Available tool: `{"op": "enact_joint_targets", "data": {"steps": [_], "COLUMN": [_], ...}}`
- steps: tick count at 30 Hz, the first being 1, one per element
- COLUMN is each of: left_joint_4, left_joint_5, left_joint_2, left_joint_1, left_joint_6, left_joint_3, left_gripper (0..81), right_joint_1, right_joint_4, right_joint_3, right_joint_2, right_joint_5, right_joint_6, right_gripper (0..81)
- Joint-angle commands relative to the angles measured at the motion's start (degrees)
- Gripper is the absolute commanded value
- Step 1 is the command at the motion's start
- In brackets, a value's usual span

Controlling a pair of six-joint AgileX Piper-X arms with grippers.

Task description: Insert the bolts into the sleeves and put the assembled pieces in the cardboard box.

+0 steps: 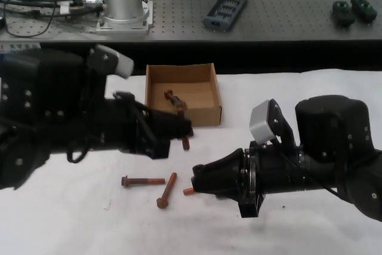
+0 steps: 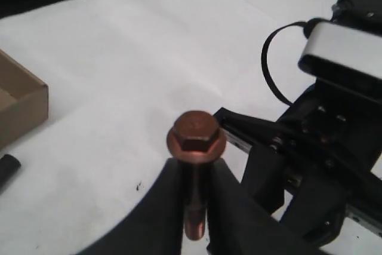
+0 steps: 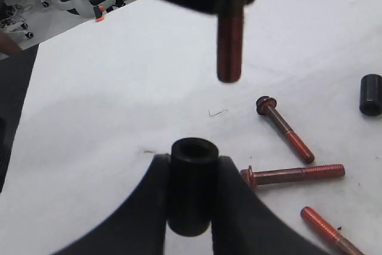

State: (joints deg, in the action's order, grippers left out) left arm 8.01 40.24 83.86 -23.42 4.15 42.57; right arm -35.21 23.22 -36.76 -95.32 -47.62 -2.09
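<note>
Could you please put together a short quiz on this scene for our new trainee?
1. True or false: the left gripper holds a bolt by its shank, with the hexagonal head free above the fingers.
2. What does the right gripper hold? A: a sleeve. B: a screwdriver. C: nothing.
3. Fill in the blank with "inside" or "apart from": in the right wrist view, the held bolt's threaded tip is ___ the sleeve's open end.

Key: 1 true. 2 A. 3 apart from.
</note>
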Motion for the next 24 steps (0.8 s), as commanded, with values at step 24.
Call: {"op": "enact_joint_targets", "data": {"steps": [24], "left_joint_4": [13.93], "left_joint_5": [-2.67], "left_joint_2": [-9.83], "left_joint_1": [-0.10], "left_joint_6": [10.35], "left_joint_3": [-13.39], "left_gripper": [0.6], "right_joint_1": [-0.33], "right_joint_4": [4.17], "right_joint_3": [0.00], "right_joint_2": [0.06], "right_joint_5": [-4.48], "right_joint_6": [-0.31], "right_gripper": [4.9]}}
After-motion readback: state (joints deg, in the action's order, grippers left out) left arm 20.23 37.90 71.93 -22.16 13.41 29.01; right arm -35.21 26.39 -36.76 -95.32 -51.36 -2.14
